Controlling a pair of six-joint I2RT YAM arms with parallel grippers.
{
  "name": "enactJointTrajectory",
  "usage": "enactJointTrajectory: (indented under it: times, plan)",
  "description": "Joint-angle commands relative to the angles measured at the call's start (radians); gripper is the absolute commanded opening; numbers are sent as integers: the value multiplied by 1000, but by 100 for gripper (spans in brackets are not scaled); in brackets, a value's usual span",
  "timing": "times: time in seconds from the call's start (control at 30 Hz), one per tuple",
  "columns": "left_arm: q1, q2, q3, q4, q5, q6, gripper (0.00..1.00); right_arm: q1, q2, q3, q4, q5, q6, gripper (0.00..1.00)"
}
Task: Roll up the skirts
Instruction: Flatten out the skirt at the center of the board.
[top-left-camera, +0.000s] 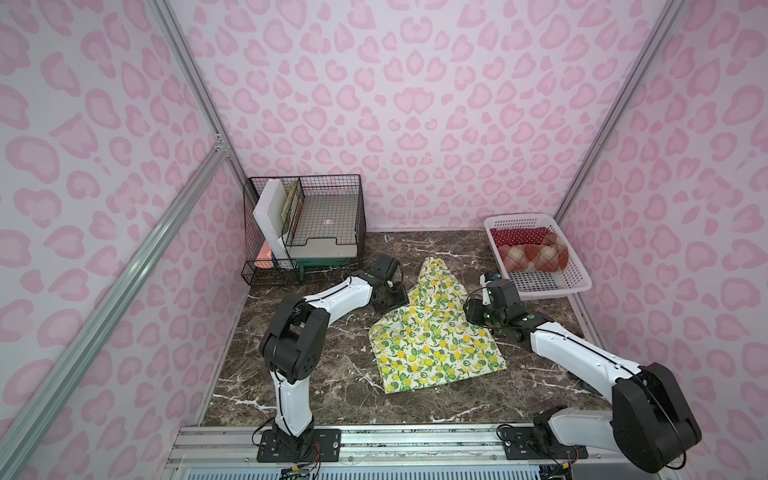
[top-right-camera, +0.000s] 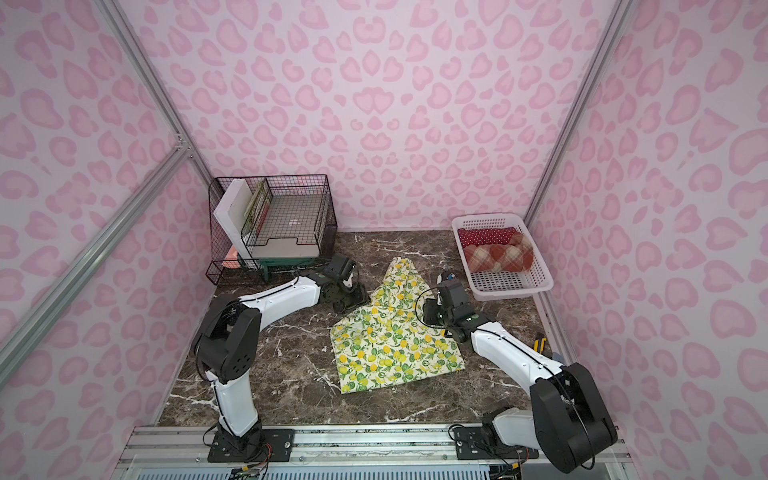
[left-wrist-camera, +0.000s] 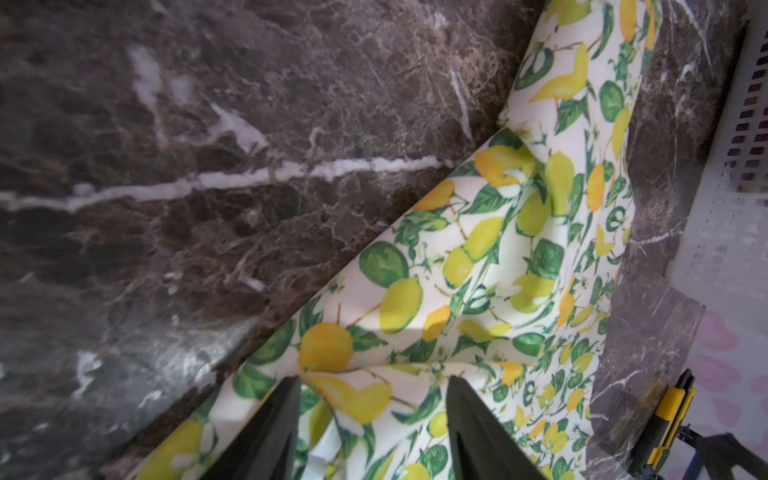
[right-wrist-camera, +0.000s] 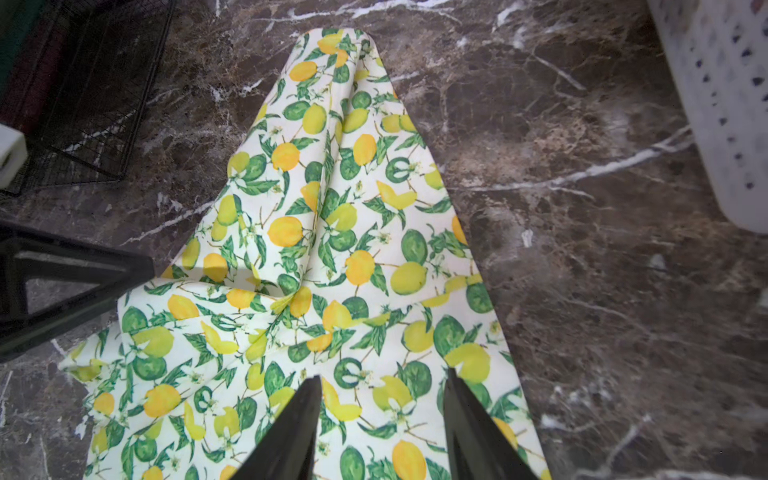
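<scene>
metal rail (top-left-camera: 415, 444) at the near edge carries both arm bases. from it the left arm (top-left-camera: 291, 399) and right arm (top-left-camera: 582, 353) reach out over the dark marble table (top-left-camera: 324, 374). between them the lemon skirt (top-left-camera: 432, 340) lies unrolled on the table, wide and rumpled at its near end, narrowing to a point at the far end. the left end effector (left-wrist-camera: 374, 382) sits low at the skirt's left edge, about halfway along. its wrist view shows the fingers spread with lemon cloth showing between them; whether they touch the cloth i cannot tell. the right end effector (right-wrist-camera: 382, 378) is at the opposite edge, fingers likewise spread over the print, pinching nothing visible. a yellow-and-black tool (top-right-camera: 540, 343) lies near the table's right edge. farther back on the right, the white basket (top-left-camera: 552, 293) holds the plaid skirt (top-left-camera: 532, 257), rolled. just behind it and touching it is the polka-dot skirt (top-left-camera: 519, 235), also bundled. at the far left a black wire rack (top-left-camera: 328, 189) stands against the wall.
</scene>
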Motion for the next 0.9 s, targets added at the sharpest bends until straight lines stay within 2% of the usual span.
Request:
enactJointTrajectory:
  times: [0.0, 0.23, 0.47, 0.67, 0.87]
  plan:
    - [-11, 21, 5, 14, 6, -29, 43, -8, -19, -19, -5, 23, -10, 51]
    - [-14, -1, 8, -2, -18, -43, 0, -12, -3, -41, 24, -12, -11, 50]
    - [-17, -49, -24, -9, -37, -41, 0, -11, 12, -55, 43, -19, -12, 50]
    - [6, -145, -65, -68, -133, -20, 0, -10, 22, -56, 57, -38, -11, 50]
    - [93, -290, -228, -39, -257, -41, 0, 30, 89, -49, 97, -60, -8, 49]
